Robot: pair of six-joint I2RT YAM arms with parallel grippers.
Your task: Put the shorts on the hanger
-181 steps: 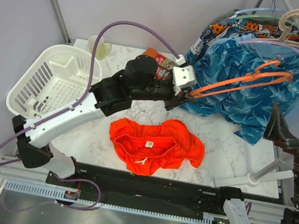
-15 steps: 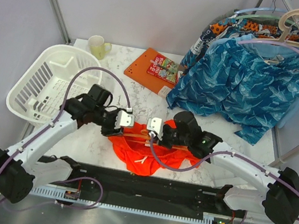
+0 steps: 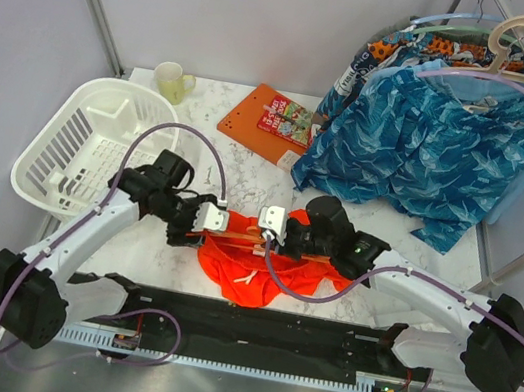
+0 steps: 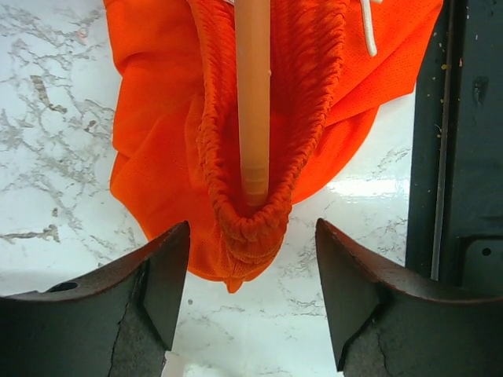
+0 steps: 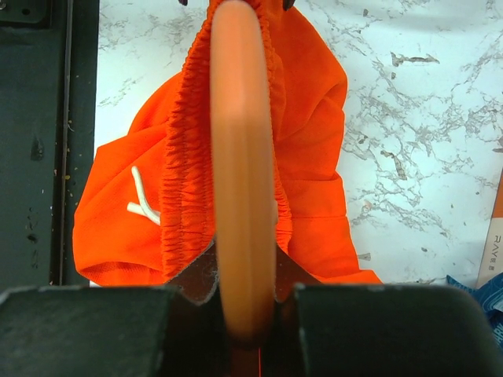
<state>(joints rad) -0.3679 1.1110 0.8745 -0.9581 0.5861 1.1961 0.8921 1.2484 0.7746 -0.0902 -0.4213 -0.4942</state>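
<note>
The bright orange-red shorts (image 3: pixel 264 273) lie on the marble table near its front edge. The thin orange hanger (image 3: pixel 234 240) runs through their waistband. In the left wrist view the elastic waistband (image 4: pixel 247 228) loops round the end of the hanger (image 4: pixel 253 94). My left gripper (image 4: pixel 251 294) stands open just short of that loop, touching nothing; from above the left gripper (image 3: pixel 198 226) sits at the shorts' left edge. My right gripper (image 5: pixel 244 290) is shut on the hanger (image 5: pixel 240 157), with the shorts (image 5: pixel 314 173) and white drawstring (image 5: pixel 141 200) beneath. Seen from above, the right gripper (image 3: pixel 272 233) is over the shorts' top.
A white basket (image 3: pixel 79 138) stands at the left, a pale cup (image 3: pixel 171 80) behind it. An orange booklet (image 3: pixel 273 122) lies at the back. Blue patterned garments (image 3: pixel 433 145) hang from a rail at the right. A black strip (image 3: pixel 270 321) borders the table's front edge.
My left gripper has opened, let go of the waistband and drawn back a little to the left. The right gripper stays shut on the hanger, which six seconds ago was in my left gripper.
</note>
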